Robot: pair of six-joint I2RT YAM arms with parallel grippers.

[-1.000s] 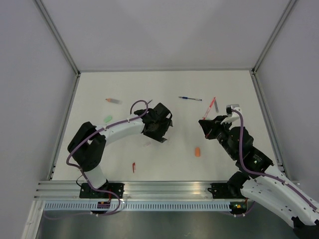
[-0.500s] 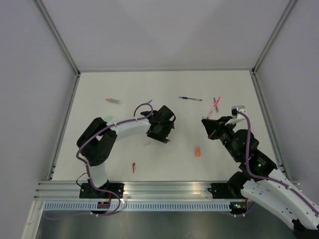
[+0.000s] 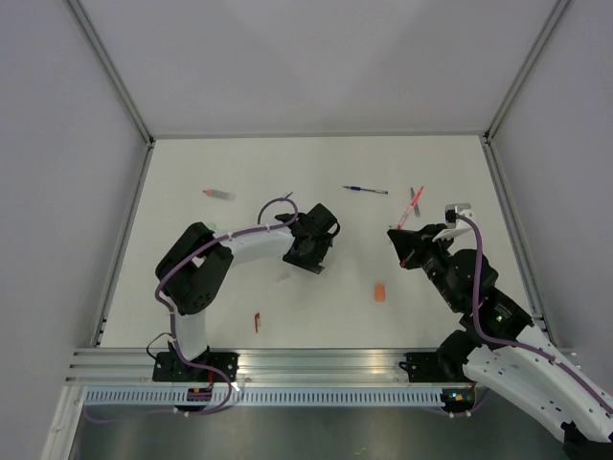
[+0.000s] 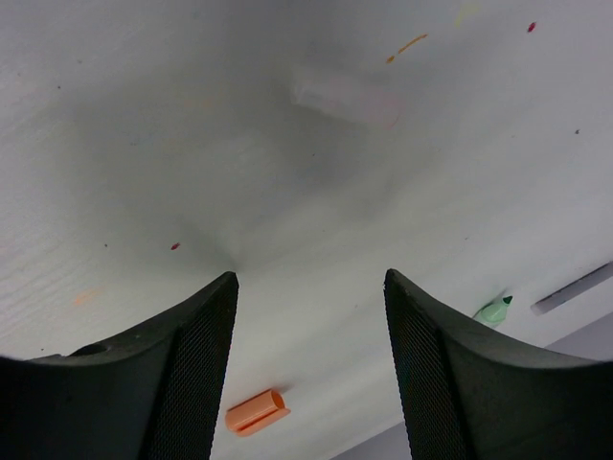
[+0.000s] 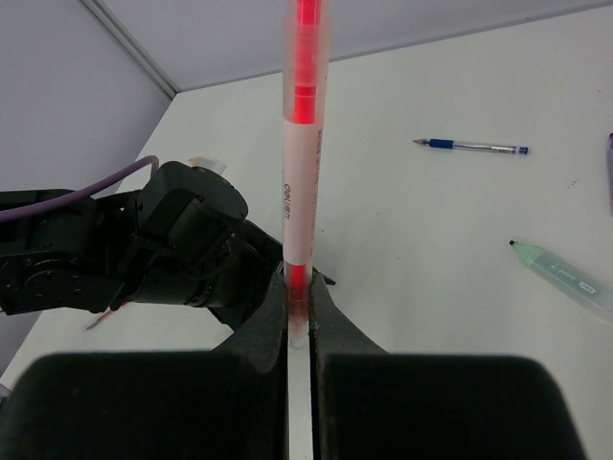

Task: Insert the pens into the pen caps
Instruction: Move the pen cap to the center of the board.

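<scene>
At the centre right of the overhead view, the right gripper (image 3: 402, 240) was clenched on a red pen (image 5: 299, 192), which rose straight up the middle of the wrist view. Left of centre, the left gripper (image 3: 312, 261) hung released over the bench (image 3: 287, 163), its jaws spread with nothing between them. An orange cap (image 3: 380, 292) lay below and between the two grippers. A blue pen (image 3: 366, 190) lay at upper centre, and a small red cap (image 3: 257, 322) at lower left.
</scene>
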